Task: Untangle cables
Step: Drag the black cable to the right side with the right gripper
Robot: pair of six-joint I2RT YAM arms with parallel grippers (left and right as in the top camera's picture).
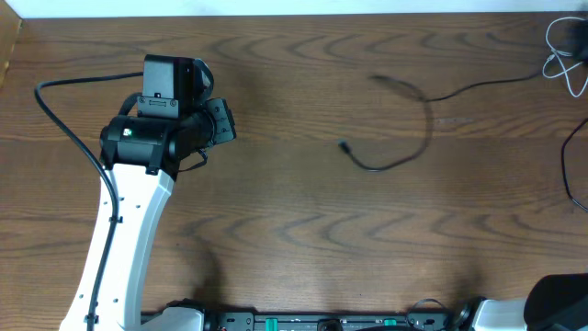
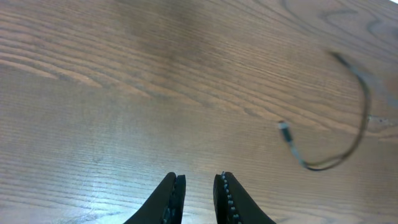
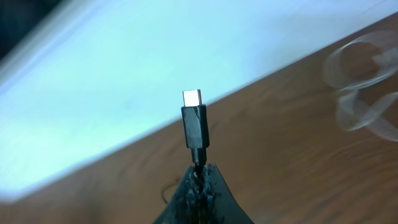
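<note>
The black cable (image 1: 424, 119) lies in a hook shape on the table's right half, one small plug end (image 1: 343, 144) pointing left. In the left wrist view the same cable (image 2: 359, 127) and plug (image 2: 283, 127) lie ahead to the right. My left gripper (image 2: 199, 177) hovers over bare wood well left of it (image 1: 223, 120), jaws a little apart with nothing between them. My right gripper (image 3: 200, 168) is shut on a black cable just below its USB-C plug (image 3: 194, 124), which sticks up. The white cable (image 1: 565, 55) is looped at the far right corner, blurred in the right wrist view (image 3: 360, 84).
A black cord strand (image 1: 568, 170) curves along the right edge and leaves the overhead view. The right arm's base (image 1: 560, 302) sits at the bottom right corner. The table's far edge (image 3: 124, 152) runs just behind the held plug.
</note>
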